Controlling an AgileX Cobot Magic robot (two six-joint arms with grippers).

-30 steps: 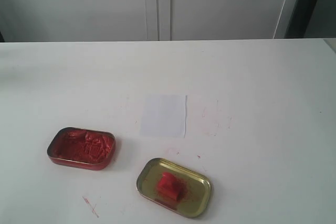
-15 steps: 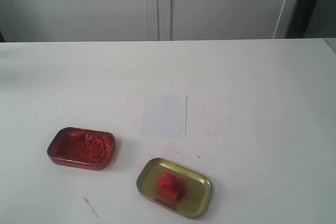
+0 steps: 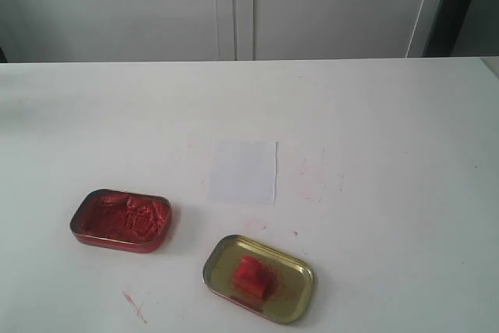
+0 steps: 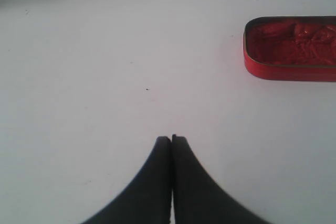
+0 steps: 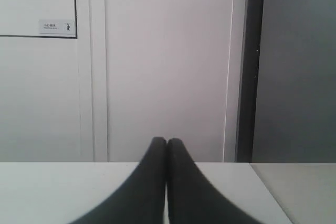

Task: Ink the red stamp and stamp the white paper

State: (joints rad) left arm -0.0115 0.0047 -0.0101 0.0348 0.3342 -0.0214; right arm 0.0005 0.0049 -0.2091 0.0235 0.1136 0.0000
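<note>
Stamp (image 3: 253,276), red, lay inside gold lid (image 3: 295,277) on counter (image 3: 390,154) near white paper (image 3: 243,171); left pincer (image 4: 171,139) and right pincer (image 5: 167,141) were closed, empty; it looked light, rigid, perhaps ink-slick, best pinched across its top.

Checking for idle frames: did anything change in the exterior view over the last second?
Nothing visibly changed. The red stamp lies in the gold lid as before. The white paper and the ink tin sit where they were. No arm shows in that view.
</note>
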